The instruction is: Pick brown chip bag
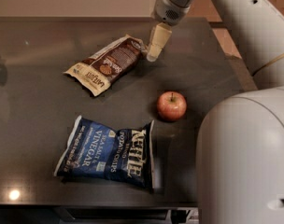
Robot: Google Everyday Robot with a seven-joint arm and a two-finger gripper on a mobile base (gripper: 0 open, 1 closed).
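Note:
The brown chip bag [107,63] lies flat on the dark table [34,111], towards the back, its long axis running from lower left to upper right. It is dark brown with cream ends and orange chip pictures. My gripper [153,52] hangs from the arm at the top of the view, just beside the bag's upper right end and well above the table. It holds nothing that I can see.
A red apple [171,106] sits right of centre. A blue Kettle chip bag [107,151] lies near the front edge. The robot's white body [244,157] fills the lower right corner. The table's right edge [235,73] runs past the gripper.

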